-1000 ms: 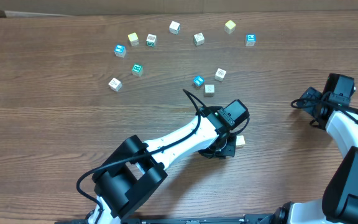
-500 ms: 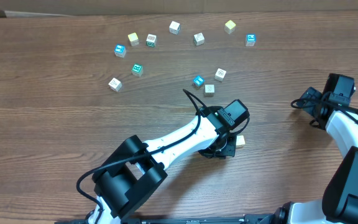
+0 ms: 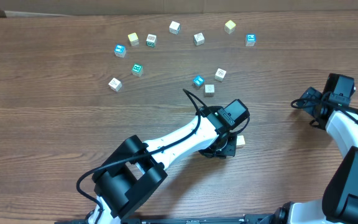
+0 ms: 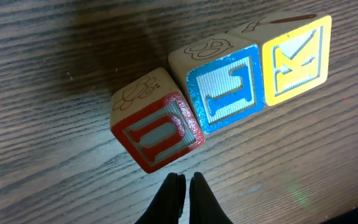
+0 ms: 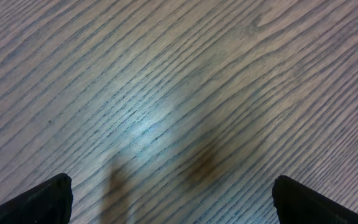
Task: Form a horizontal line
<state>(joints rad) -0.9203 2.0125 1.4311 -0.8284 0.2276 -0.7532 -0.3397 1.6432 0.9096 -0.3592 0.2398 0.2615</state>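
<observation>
In the left wrist view a red-marked cube, a teal-marked cube and a yellow cube lie together. The teal and yellow cubes touch edge to edge in a straight row. The red cube is turned askew and meets the teal one only near a corner. No green-marked cube shows beside them. My left gripper is shut and empty, its tips just in front of the red cube. In the overhead view my left gripper covers most of the row; only the yellow cube shows. My right gripper is open over bare table.
Several loose cubes lie scattered across the far part of the table, among them a green-marked white one, a teal one and a plain one. The right arm rests near the table's right edge.
</observation>
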